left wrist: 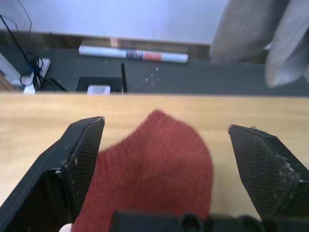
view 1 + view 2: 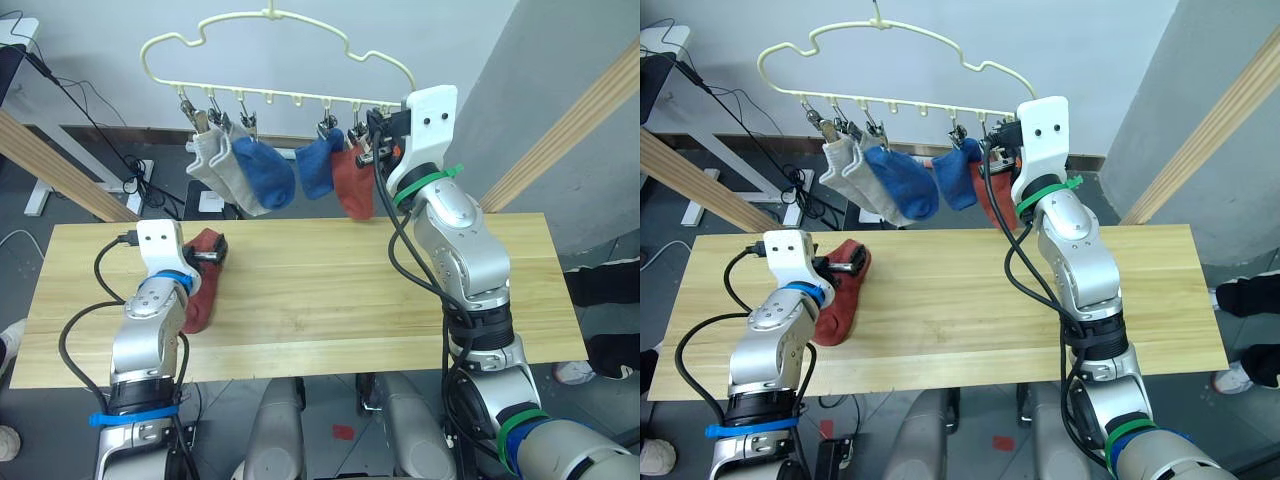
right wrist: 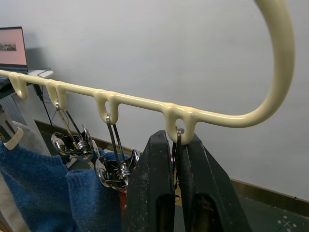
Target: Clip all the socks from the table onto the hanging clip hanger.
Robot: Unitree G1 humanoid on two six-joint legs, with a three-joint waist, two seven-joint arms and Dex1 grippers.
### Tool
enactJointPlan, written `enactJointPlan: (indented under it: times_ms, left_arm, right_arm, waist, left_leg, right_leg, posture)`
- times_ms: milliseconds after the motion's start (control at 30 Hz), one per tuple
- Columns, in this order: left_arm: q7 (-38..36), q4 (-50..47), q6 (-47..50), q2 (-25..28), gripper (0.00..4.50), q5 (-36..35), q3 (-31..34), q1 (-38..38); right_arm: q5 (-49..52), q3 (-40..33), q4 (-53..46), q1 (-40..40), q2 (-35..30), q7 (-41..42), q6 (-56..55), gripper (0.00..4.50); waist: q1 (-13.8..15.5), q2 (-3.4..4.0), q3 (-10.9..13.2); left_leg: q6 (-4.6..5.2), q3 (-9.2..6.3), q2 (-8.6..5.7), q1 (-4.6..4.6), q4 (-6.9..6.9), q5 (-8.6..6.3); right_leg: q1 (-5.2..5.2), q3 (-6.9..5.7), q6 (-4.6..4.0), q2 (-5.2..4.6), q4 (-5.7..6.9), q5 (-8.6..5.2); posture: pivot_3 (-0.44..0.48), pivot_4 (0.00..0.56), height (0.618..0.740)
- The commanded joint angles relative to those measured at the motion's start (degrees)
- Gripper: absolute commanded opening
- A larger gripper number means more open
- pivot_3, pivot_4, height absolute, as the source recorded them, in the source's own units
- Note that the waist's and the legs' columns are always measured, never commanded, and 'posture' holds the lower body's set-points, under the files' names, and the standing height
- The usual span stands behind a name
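On the light-wood table (image 2: pixel 400 300), spread left claw (image 1: pixel 166 145) astride a red sock (image 2: pixel 203 280); right claw (image 3: pixel 176 193) pinching the hanger's end clip (image 3: pixel 177 145)

Five socks (image 2: pixel 908 183) on clip hanger (image 2: pixel 885 62); red sock (image 2: pixel 843 290) on table (image 2: pixel 960 300).

The robot's left arm reaches low and forward, its left pincer (image 1: pixel 166 159) spread wide with both black fingers (image 1: pixel 84 150) well apart, wrist tilted and pointing ahead and down. The right arm rises steeply from a bent elbow, forearm nearly vertical, lifting the right pincer (image 3: pixel 176 188) high, where its two fingers (image 3: pixel 149 193) are pressed closely together, almost touching.
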Motion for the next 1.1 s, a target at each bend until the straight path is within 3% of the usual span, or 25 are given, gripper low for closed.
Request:
enactJointPlan:
  times_ms: [33, 333, 533, 667, 867, 1100]
  left_arm:
    - [-0.5, 2.0, 2.0, 1.4, 4.49, 1.3, -1.3, -1.6]
    - [-0.9, 13.9, 1.9, 1.8, 4.49, 3.2, -3.0, -8.2]
    - [-0.4, 14.2, 7.3, 1.0, 4.49, 2.7, -3.0, -7.5]
    - [-0.5, 12.3, 8.2, 0.9, 3.73, 3.2, -3.6, -6.4]
    - [1.8, 8.7, 10.9, -0.8, 1.96, 2.3, -1.9, -4.5]
    - [0.2, 3.6, 10.3, -1.8, 0.46, 1.9, -3.4, -1.5]
  right_arm:
    - [0.6, 0.5, -3.1, -0.5, 0.4, 0.5, -0.1, 0.0]
    - [0.6, 0.8, -3.7, -0.4, 0.7, 0.4, 0.5, 0.0]
    - [0.5, 0.7, -4.2, -0.3, 0.6, 0.2, 1.0, 0.0]
    - [0.4, 0.6, -4.3, -0.4, 0.6, 0.1, 1.1, 0.0]
    - [0.1, 0.7, -4.0, -0.6, 0.3, 0.1, 0.6, 0.0]
    - [0.0, 0.8, -3.7, -0.8, 0.1, 0.2, 0.2, 0.0]
  waist:
    - [0.1, 0.0, 0.0]
    - [0.2, 0.0, 0.0]
    - [0.0, 0.0, 0.0]
    - [0.0, 0.0, 0.0]
    - [-0.1, 0.0, 0.0]
    - [-0.1, 0.0, 0.0]
  left_leg:
    - [0.0, 0.0, -0.01, 0.0, 0.0, 0.0]
    - [0.0, -0.01, -0.01, -0.01, 0.0, 0.0]
    - [0.0, 0.04, -0.01, 0.01, 0.0, 0.0]
    - [-0.01, 0.08, 0.0, 0.05, 0.0, 0.0]
    - [-0.01, 0.17, 0.01, 0.13, -0.01, 0.0]
    - [0.0, 0.29, 0.01, 0.19, -0.03, 0.0]
  right_leg:
    - [0.0, 0.0, 0.0, 0.0, 0.0, 0.0]
    - [-0.01, -0.04, 0.0, 0.0, -0.01, 0.0]
    - [-0.01, 0.01, 0.01, 0.0, 0.01, 0.01]
    - [0.0, 0.04, 0.01, 0.0, 0.04, 0.01]
    - [0.01, 0.14, 0.01, 0.0, 0.06, 0.01]
    - [0.01, 0.23, 0.02, 0.0, 0.06, 0.01]
  posture:
    - [-0.033, 0.396, 0.74]
    - [-0.042, 0.397, 0.74]
    - [-0.046, 0.401, 0.74]
    - [-0.047, 0.404, 0.74]
    - [-0.043, 0.403, 0.74]
    - [-0.043, 0.403, 0.74]
